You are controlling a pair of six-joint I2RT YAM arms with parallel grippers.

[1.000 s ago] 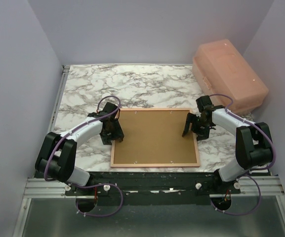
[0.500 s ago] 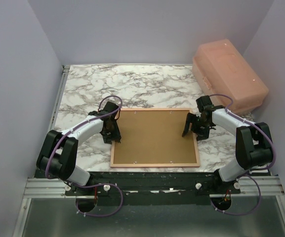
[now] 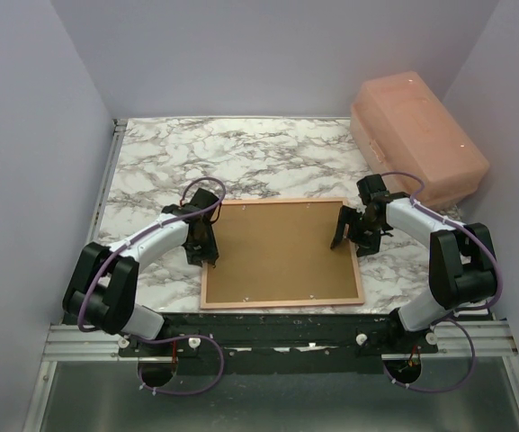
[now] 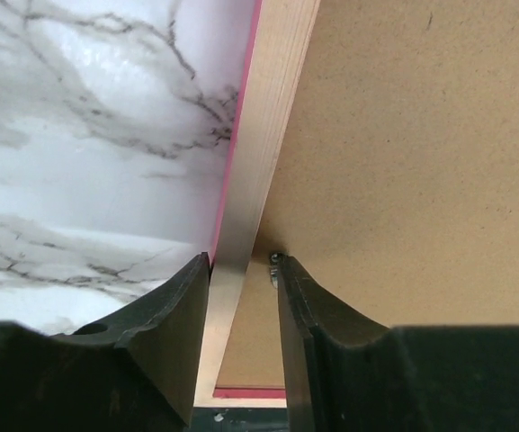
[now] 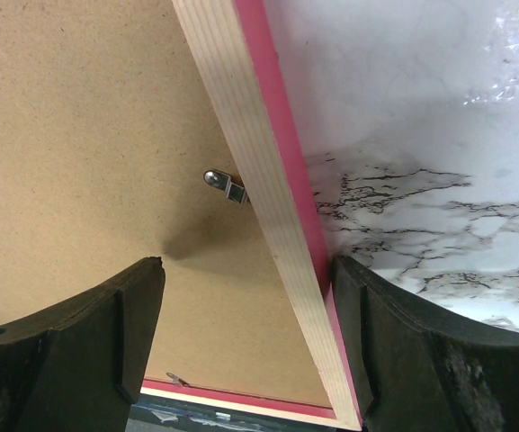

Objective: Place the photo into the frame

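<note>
Left end effector [image 4: 244, 265], narrow astride the left rail of the face-down frame [image 3: 281, 303], clamping unconfirmed. It has been shifted slightly, and the frame nudged on the worktop [image 3: 241, 162]. Right end effector [image 5: 247, 265] held wide. Photo unseen, presumably beneath the backing board [image 3: 281, 252]; final alignment is judged.

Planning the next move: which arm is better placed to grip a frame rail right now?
Left, probably. The left gripper sits narrowly around a rail of the frame, close on both sides; the right gripper also straddles a rail but stands wide open.
</note>
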